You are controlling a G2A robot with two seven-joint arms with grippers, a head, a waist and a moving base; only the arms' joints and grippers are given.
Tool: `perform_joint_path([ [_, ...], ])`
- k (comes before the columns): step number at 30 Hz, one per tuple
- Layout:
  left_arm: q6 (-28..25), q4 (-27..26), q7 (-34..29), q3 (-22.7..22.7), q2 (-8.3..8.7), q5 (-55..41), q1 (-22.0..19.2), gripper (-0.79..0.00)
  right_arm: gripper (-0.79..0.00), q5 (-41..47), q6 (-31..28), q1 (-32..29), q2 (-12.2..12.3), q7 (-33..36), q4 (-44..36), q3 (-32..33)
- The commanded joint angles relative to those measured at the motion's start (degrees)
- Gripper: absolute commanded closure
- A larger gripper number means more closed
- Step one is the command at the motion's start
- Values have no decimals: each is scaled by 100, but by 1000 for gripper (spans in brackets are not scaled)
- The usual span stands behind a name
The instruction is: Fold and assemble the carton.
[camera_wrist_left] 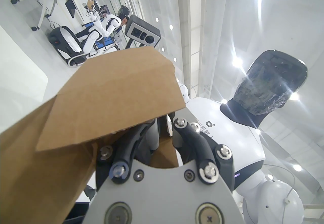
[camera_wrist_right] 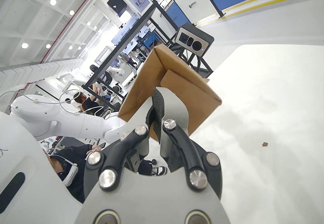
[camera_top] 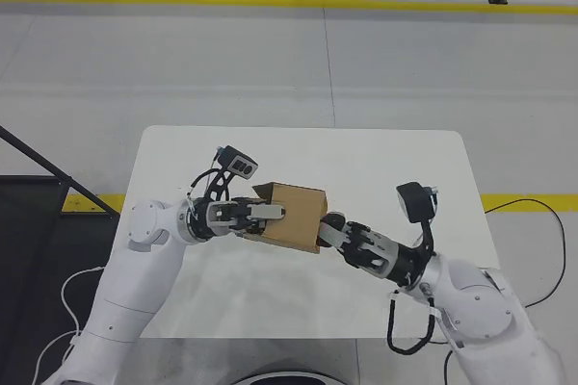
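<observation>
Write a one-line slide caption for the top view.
Left claw grips one end of a brown carton, right claw shut and empty at the other, over the white table.

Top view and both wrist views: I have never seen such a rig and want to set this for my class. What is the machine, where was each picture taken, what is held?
This is a two-armed robot at a white table. The top view looks down from above its arms; each wrist view looks along one arm's gripper. The left gripper pinches one end of a brown carton, partly folded; the right gripper is shut and empty at the other end. A tiny brown scrap lies on the table.
</observation>
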Motion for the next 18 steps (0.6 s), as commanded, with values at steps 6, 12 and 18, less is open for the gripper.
perform_joint_path([
  [6, -8, 5, 25, 29, 6, -2, -5, 0, 0, 241, -268, -280, 38, -8, -62, 330],
  [12, -12, 1, 67, 67, 7, 0, -16, 0, 0, 303, -320, -371, 52, 32, -80, 425],
  [18, -26, -2, 74, 83, 12, -5, -26, 0, 0, 393, -400, -397, 48, -140, -59, 509],
])
